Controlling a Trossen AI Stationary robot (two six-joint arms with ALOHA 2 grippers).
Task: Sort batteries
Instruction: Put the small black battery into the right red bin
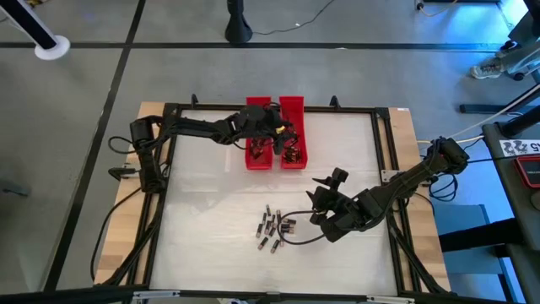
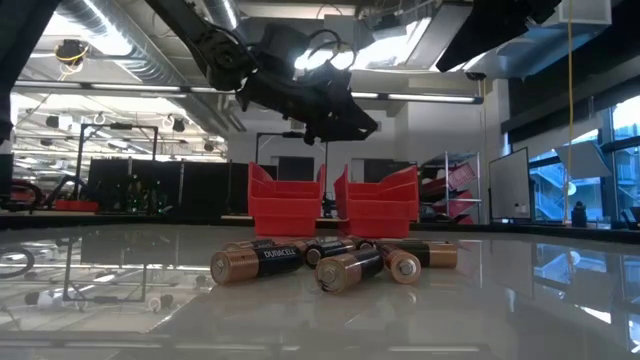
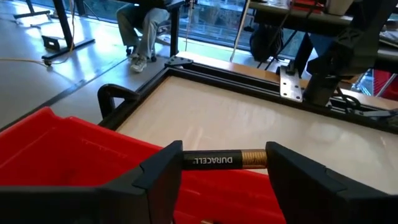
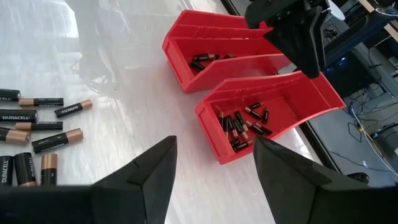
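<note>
A single battery is seen lying crosswise between the jaws of the left gripper, both fingers touching its ends, so the jaws are closed on it. This gripper is held above the two red trays at the far side of the counter, over the right-hand one as far as the high view shows. The jaws of the right gripper are spread apart with nothing between them; this gripper is positioned above the counter, near a loose group of batteries lying on the near middle of the surface. Further batteries are found inside both trays, gathered toward the near ends. The two trays are set side by side, just beside each other. In the low view the loose batteries are seen lying on their sides in front of the trays. A seated person is visible beyond the counter.
</note>
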